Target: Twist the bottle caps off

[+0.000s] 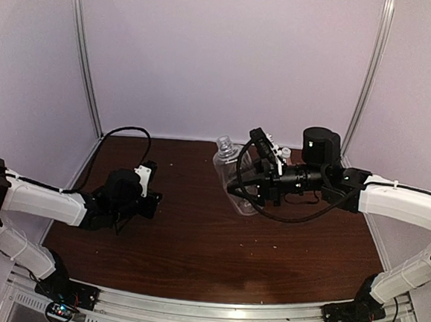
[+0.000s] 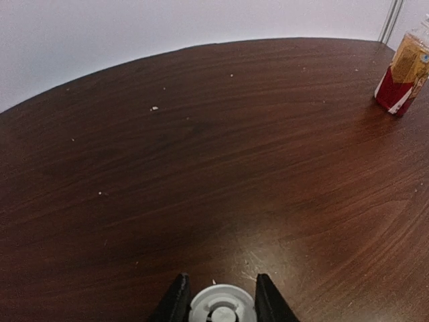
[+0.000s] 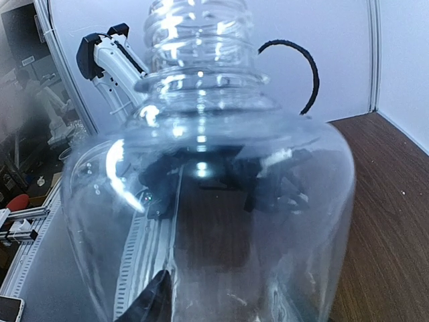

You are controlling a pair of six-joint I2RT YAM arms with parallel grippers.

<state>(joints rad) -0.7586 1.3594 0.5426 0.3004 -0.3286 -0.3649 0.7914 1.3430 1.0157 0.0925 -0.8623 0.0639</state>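
Clamping the clear bottle (image 1: 226,164) at 1 o'clock is your right gripper (image 1: 237,184); your left gripper (image 2: 220,295)'s pinching a white cap (image 2: 221,307).

A dark brown wood-grain worktop (image 1: 195,234) is spreading across the booth, with pale specks (image 2: 154,108) lying scattered on it. Plain lilac-white walls (image 1: 224,57) are closing it in at the back and sides. Two slim metal posts (image 1: 85,61) are standing in the rear corners. A silvery rail (image 1: 211,310) is running along the near edge, catching a bright glint.
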